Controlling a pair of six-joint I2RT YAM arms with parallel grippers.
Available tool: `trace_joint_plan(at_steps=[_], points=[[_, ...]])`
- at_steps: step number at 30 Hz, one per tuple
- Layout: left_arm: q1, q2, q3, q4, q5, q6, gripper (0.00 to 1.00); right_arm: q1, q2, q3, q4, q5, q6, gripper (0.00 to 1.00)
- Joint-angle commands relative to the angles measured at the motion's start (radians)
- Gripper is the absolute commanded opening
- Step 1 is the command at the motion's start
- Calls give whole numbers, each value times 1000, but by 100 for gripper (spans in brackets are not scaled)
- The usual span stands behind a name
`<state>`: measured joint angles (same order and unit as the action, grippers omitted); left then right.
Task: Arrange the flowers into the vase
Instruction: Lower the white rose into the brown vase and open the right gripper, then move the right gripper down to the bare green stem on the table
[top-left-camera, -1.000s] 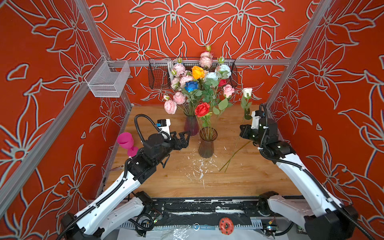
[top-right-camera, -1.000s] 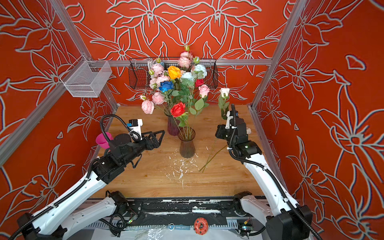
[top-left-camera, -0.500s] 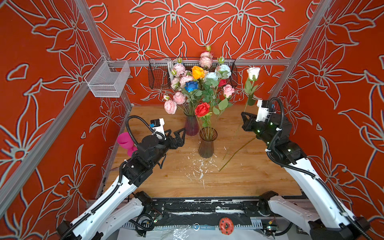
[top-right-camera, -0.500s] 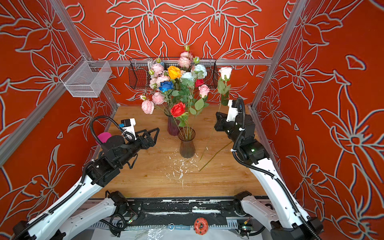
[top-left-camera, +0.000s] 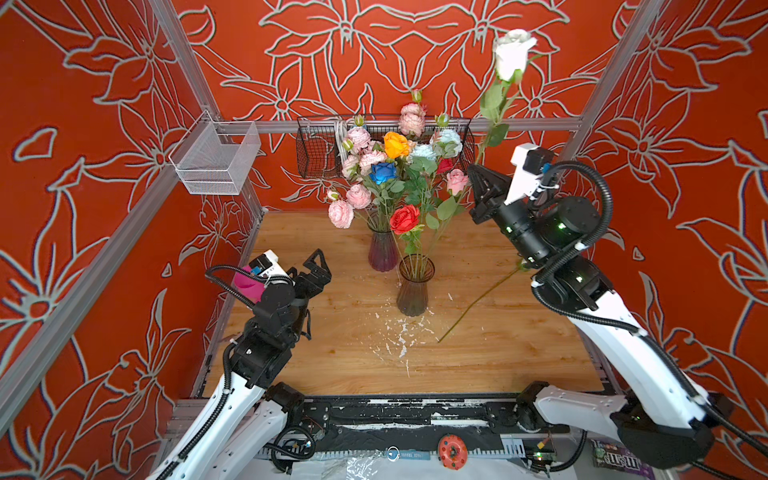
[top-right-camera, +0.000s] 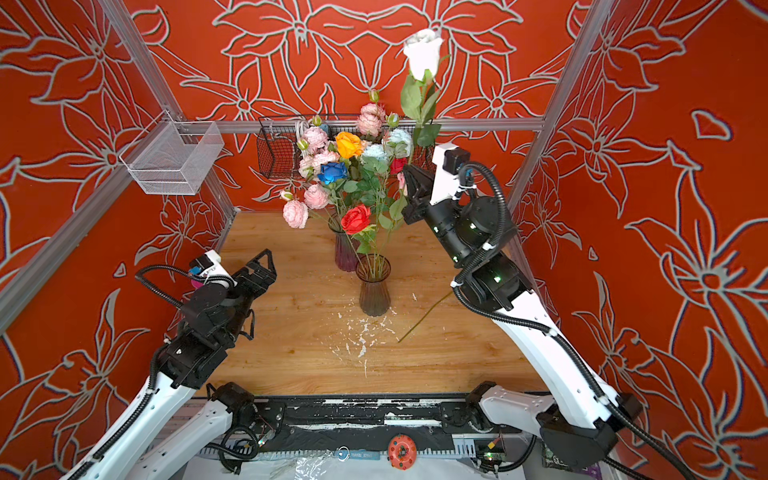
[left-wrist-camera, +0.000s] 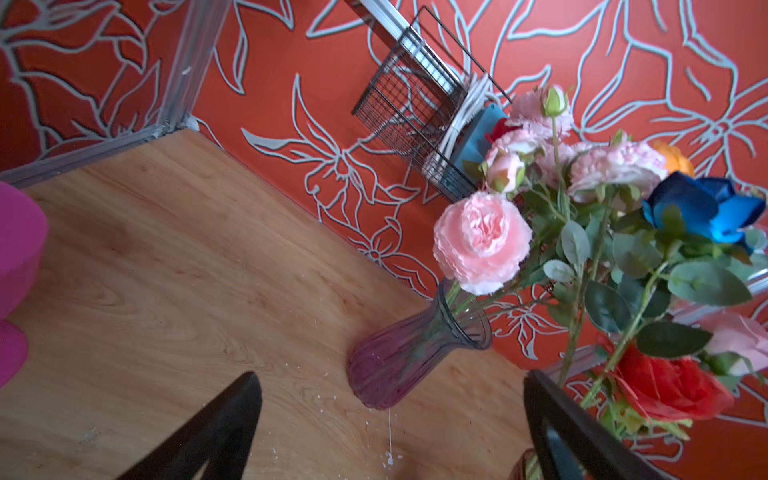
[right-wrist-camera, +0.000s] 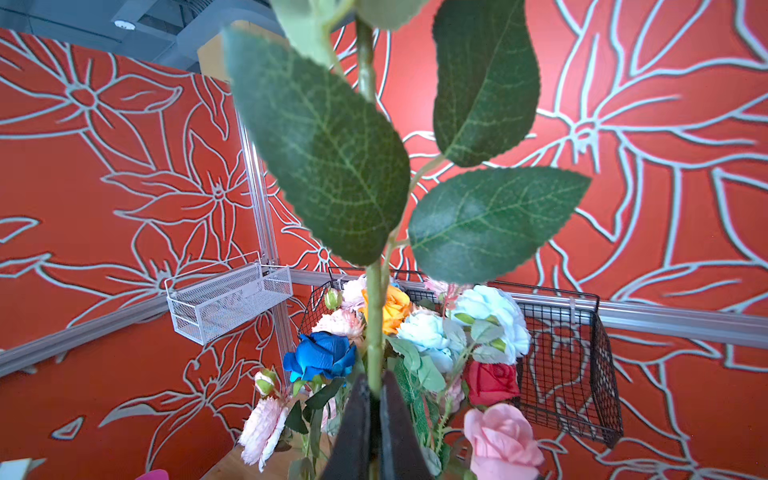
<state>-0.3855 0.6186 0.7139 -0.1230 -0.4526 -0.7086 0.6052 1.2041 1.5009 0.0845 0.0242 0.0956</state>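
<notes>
Orange walls traced with pale blossoms close in a wooden tabletop (top-left-camera: 316, 365), and at its middle we see two vases: a purple vase (top-left-camera: 382, 254) at the back and a smoky glass vase (top-left-camera: 414, 291) just in front, both holding flowers (top-left-camera: 395, 174). Our right gripper (right-wrist-camera: 372, 395) is clamped tight on the stem of a white rose (top-left-camera: 512, 54). It grips below the leaves, so the bloom stands high above the bunch and the long bare tail hangs down past the arm. We judge this height is meant to carry the tail over a vase mouth. Whether the tail's tip touches the wood we cannot tell. Our left gripper (top-left-camera: 321, 268), jaws spread wide and empty, hovers low to the left of the vases, well apart, probably to stay clear or to steady a vase.
</notes>
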Motion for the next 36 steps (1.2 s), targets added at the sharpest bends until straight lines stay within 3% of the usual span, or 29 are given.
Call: trace_joint_plan(at_steps=[1,18,22,25,33,36], points=[[8,-18,5,17,-41,-31,98,14,66,5,26,31,-100,0],[59,35,10,44,126,-52,98,52,28,-329,52,41,19,0],[62,36,7,50,135,-53,98,56,3,-353,29,62,40,25],[63,41,9,50,145,-55,98,57,-19,-359,-3,99,56,36],[64,46,11,59,213,-79,98,63,-172,-428,-100,148,100,38],[63,55,12,75,277,-88,98,62,-239,-455,-246,316,131,41]])
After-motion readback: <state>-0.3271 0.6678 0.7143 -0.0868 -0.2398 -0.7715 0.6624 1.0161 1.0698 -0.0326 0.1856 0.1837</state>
